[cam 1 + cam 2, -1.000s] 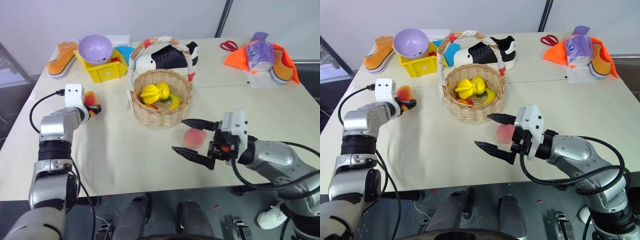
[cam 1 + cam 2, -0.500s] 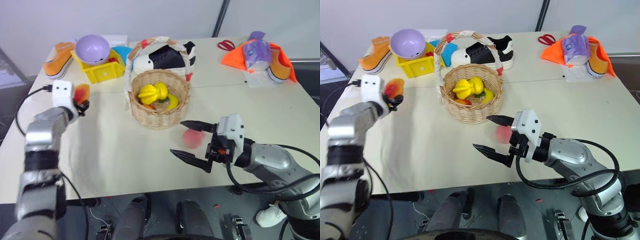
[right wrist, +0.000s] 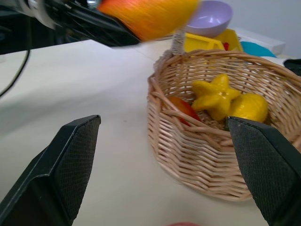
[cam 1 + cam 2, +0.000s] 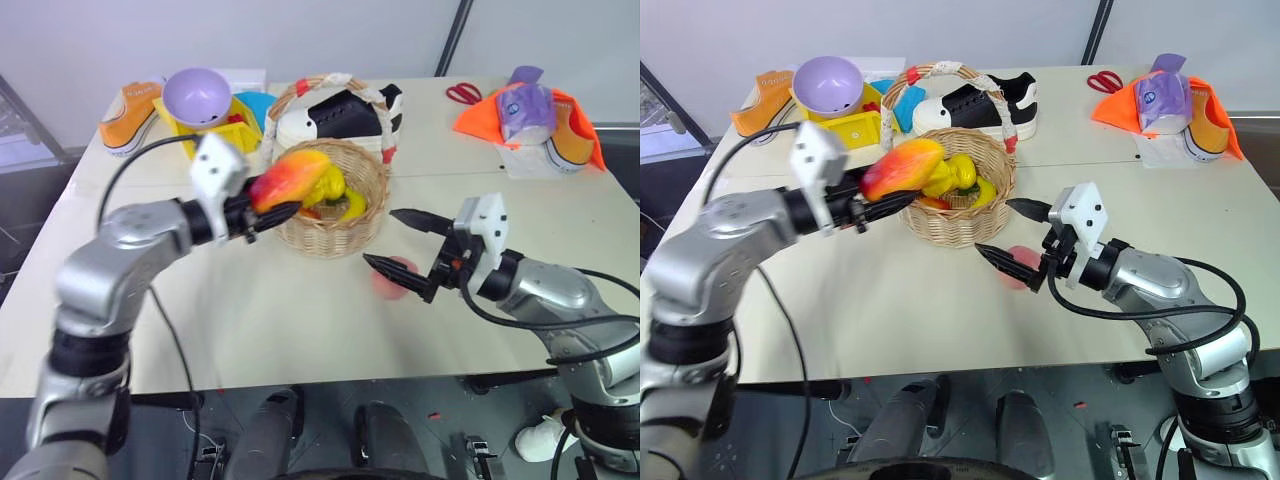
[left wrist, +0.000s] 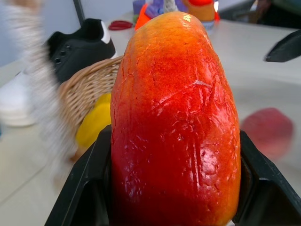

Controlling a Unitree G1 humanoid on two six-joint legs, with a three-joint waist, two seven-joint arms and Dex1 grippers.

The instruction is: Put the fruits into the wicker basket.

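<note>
Nearest the front edge of the counter (image 4: 300,330), toward the right side, the right gripper (image 4: 405,245) stands released, jaws wide, above the peach (image 4: 395,276), which lies on the bare counter just in front of the wicker basket (image 4: 335,220). The jaws hover well above it and do not yet touch it, as far as the head views show.

A little farther in, the left gripper (image 4: 262,212) is clenched on the mango (image 4: 292,180), the fruit sticking out past the fingertips and hanging over the basket's near-left rim. The left wrist view shows the mango (image 5: 176,127) wedged between both jaws, with the basket wall and a yellow fruit (image 5: 94,123) beyond it.

The step in hand looks like the drop of the mango. To do it well, the left gripper should carry the fruit on past the rim to the basket's middle and pass below or beside the arched handle (image 4: 325,88), then lower before letting go, since yellow fruits (image 4: 335,190) already fill much of the bowl and a long fruit could roll off them and out. The two arms work close together at the basket; the right one had better wait by the peach.

Toward the far edge lie a black-and-white shoe (image 4: 340,110), a yellow plastic bin (image 4: 225,115) holding a lilac bowl (image 4: 196,95), an orange shoe (image 4: 130,105), red scissors (image 4: 461,93) and an orange cloth (image 4: 480,118). None of these block the path.
</note>
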